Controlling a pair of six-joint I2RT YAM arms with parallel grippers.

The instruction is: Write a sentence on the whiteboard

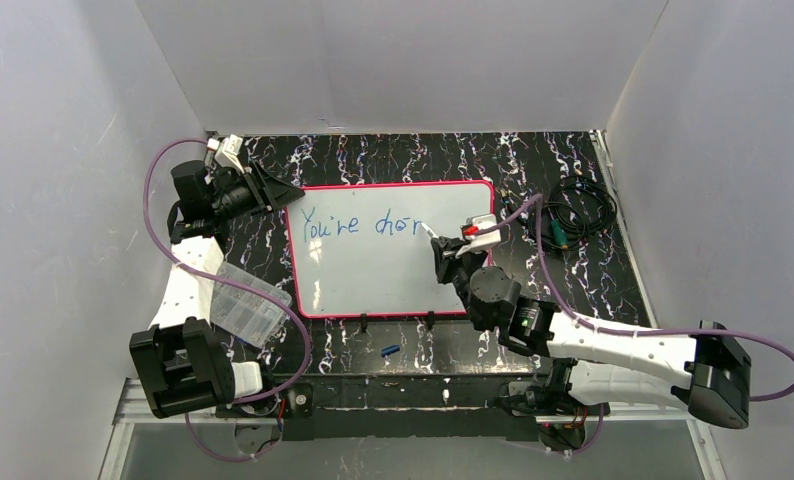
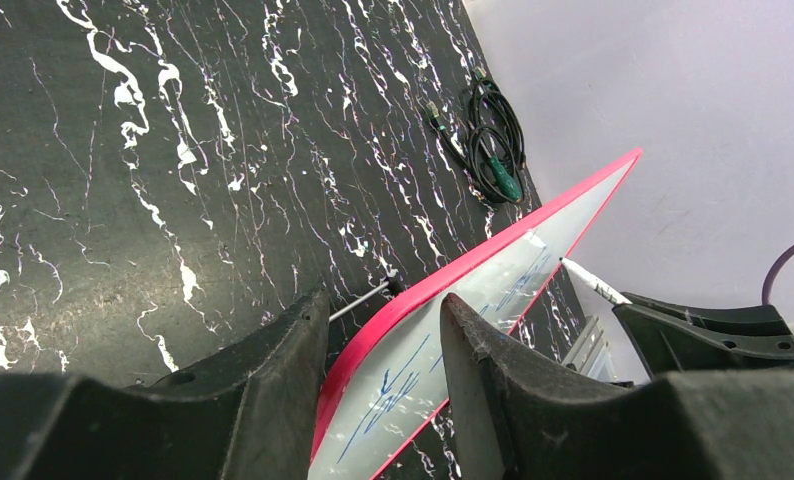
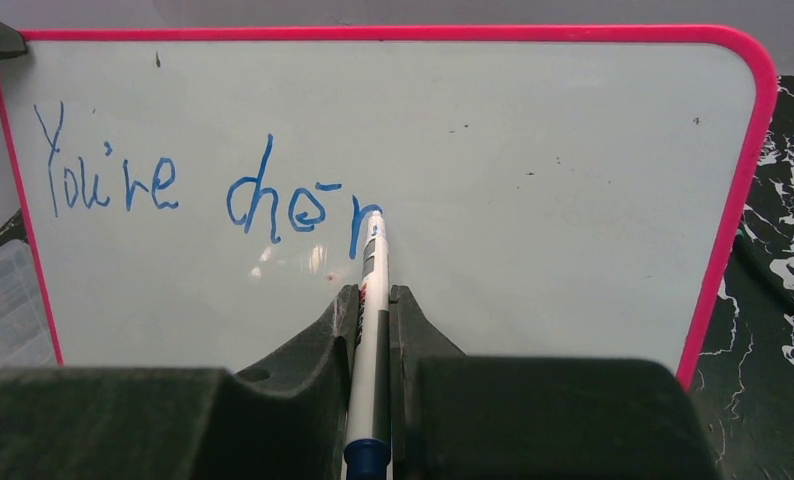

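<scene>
Right gripper point(image 3: 373, 292) jaws clamp a marker point(image 3: 373, 255), its tip on the whiteboard point(image 3: 573, 150) propped up on the table point(image 1: 393, 155), finishing "cher" of the sentence point(image 3: 273, 200). Left gripper point(image 2: 378, 330) straddles the pink frame; whether it's pinching, I can't tell. Next, I'd guess, comes a steady "i".

Bright, even light, soft shadows (faint glare on the whiteboard point(image 3: 533, 200)), wrist-view foregrounds blurred.

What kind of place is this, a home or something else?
Probably a robot test enclosure: plain white walls surround a black marbled table, and a left arm and a right arm stand at its edge.
</scene>
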